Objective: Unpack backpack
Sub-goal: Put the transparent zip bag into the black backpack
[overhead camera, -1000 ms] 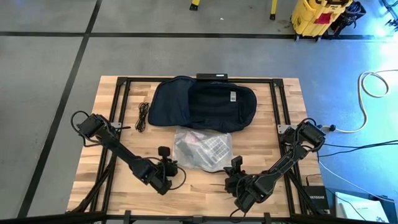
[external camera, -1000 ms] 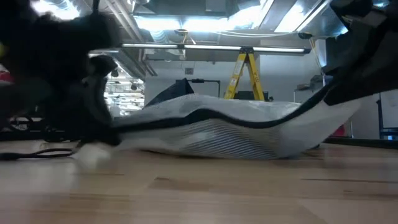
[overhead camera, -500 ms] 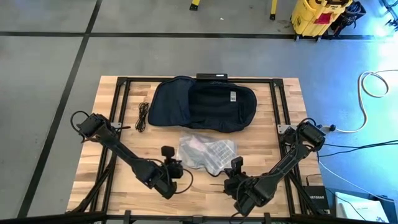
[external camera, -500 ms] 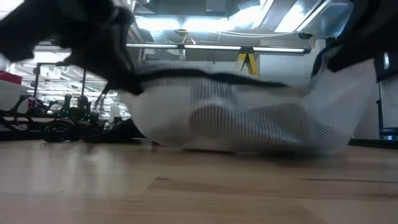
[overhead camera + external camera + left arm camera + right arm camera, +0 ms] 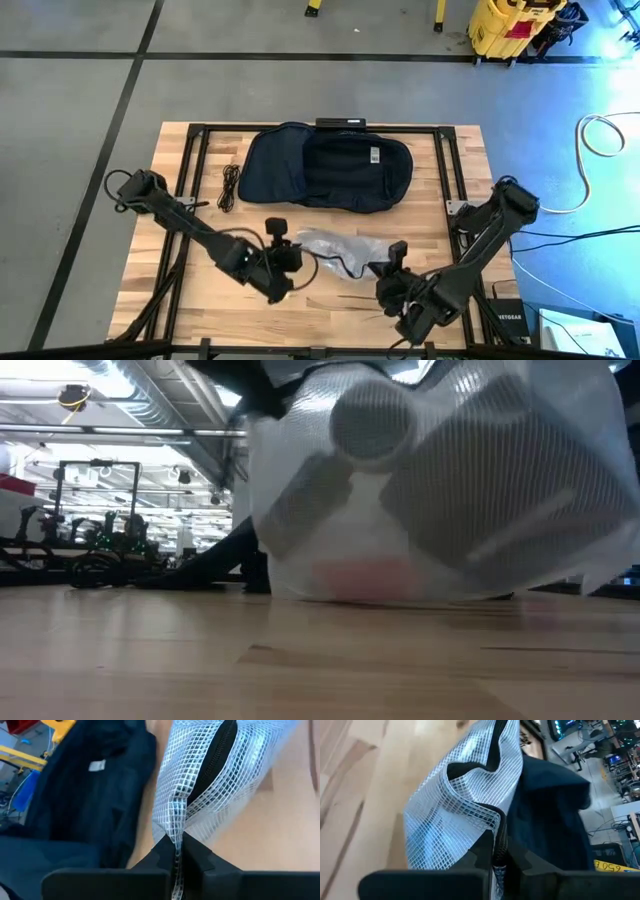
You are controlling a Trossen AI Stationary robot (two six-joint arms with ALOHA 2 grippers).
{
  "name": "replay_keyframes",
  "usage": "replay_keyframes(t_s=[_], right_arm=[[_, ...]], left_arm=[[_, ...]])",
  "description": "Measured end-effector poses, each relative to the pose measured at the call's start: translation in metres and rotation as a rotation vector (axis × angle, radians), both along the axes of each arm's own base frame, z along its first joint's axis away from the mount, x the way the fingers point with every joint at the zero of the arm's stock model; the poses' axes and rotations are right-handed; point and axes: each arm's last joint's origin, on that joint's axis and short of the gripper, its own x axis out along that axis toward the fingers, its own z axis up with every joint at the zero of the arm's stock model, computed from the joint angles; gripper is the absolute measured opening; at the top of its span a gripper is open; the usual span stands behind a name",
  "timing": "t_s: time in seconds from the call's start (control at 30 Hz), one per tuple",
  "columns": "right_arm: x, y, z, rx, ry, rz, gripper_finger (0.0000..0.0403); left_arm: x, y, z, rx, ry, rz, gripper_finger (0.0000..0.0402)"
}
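Backpack point(image 5: 327, 168) fabric lay spread flat at the far middle of the tabletop point(image 5: 160, 200), dark navy, its white label facing up and nothing visibly bulging inside. A clear mesh pouch point(image 5: 335, 248) with a black zipper was still outside it, toward the near side and apart from the bag, and a coiled dark cable point(image 5: 231, 186) lay just to the bag's left. Judging from that, the packing looked barely begun: the pouch had just been lifted off the tabletop, and what remained seemed to be bringing it to the bag and putting it inside, which no picture revealed.

The left gripper point(image 5: 178, 851) was clamped shut on one end of the pouch, and the right gripper point(image 5: 498, 845) was pinched closed on the opposite end, so the pouch hung stretched between them over the near middle of the tabletop.

The high view gave the layout: bag far, pouch near, arms reaching in from either side. Only the wrist views showed the grips themselves, each pair of fingers closed on the pouch's edge by the zipper, with the backpack dark behind. The low view alone showed rounded grey contents inside the pouch, and that its underside hung down about to the wood; whether it touched was unclear.
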Motion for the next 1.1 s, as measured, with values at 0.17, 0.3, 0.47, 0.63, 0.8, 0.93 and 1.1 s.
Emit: replay_keyframes(t_s=[0.17,0.3,0.47,0.63,0.8,0.93,1.1], right_arm=[[-0.011,-0.017,0.019,-0.028,0.006,-0.009,0.0000],[-0.023,-0.031,0.036,-0.044,-0.003,-0.017,0.0000],[-0.035,-0.053,0.059,-0.030,-0.043,-0.043,0.0000],[-0.042,-0.084,0.080,-0.013,-0.064,-0.095,0.0000],[-0.047,-0.117,0.098,-0.007,-0.091,-0.151,0.0000],[-0.046,-0.140,0.108,-0.015,-0.098,-0.184,0.0000],[-0.040,-0.167,0.114,-0.038,-0.073,-0.239,0.0000]], left_arm=[[0.010,0.023,0.017,-0.013,-0.031,-0.026,0.0000],[0.014,0.044,0.030,0.009,-0.046,-0.035,0.0000],[0.016,0.072,0.050,0.010,-0.092,-0.043,0.0000],[0.015,0.095,0.076,0.040,-0.142,-0.036,0.0000],[0.021,0.120,0.101,0.089,-0.169,-0.043,0.0000],[0.026,0.146,0.108,0.138,-0.184,-0.056,0.0000],[0.029,0.187,0.112,0.112,-0.219,-0.062,0.0000]])
